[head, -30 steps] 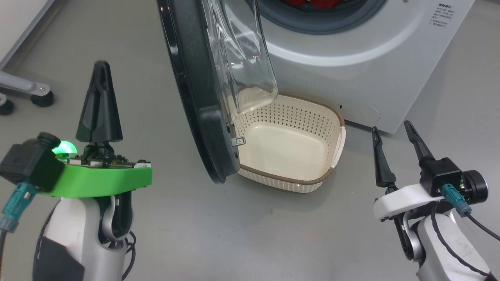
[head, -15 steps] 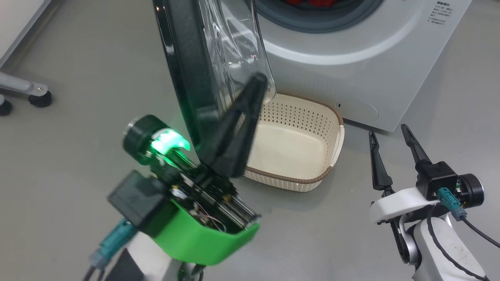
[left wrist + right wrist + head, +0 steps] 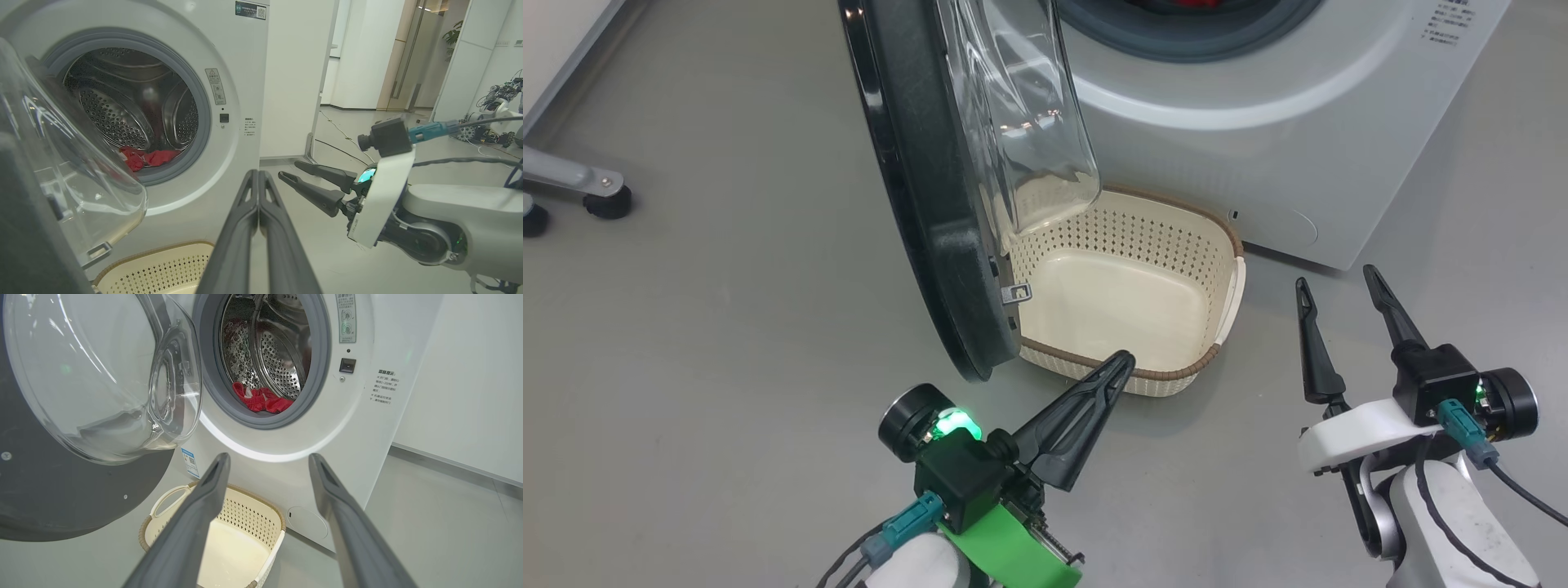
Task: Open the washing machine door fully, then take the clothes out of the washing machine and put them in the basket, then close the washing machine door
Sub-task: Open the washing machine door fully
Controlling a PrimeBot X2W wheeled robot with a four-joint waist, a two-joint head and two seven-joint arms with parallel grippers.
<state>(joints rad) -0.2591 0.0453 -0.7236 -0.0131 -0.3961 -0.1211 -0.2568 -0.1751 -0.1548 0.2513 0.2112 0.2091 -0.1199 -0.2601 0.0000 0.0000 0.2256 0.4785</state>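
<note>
The big white front-loading washing machine point(image 3: 1258, 147) has its round, black-rimmed glass-bowl door point(image 3: 931, 204) swung well out. The small cream perforated plastic basket point(image 3: 1176, 377) sits on the floor at the machine's foot. The bright red clothes point(image 3: 261, 400) lie low in the drum. The left gripper point(image 3: 1123, 363) has its fingers pressed together and holds nothing. The right gripper point(image 3: 1335, 279) has its fingers spread wide and is also free. Unloading looks next, which calls for a reach into the drum.

door point(image 3: 964, 163): clear glossy bowl, dark matt frame
drum point(image 3: 282, 355): shiny perforated metal
clothes point(image 3: 261, 401): red cloth
basket point(image 3: 1143, 237): cream perforated plastic
</note>
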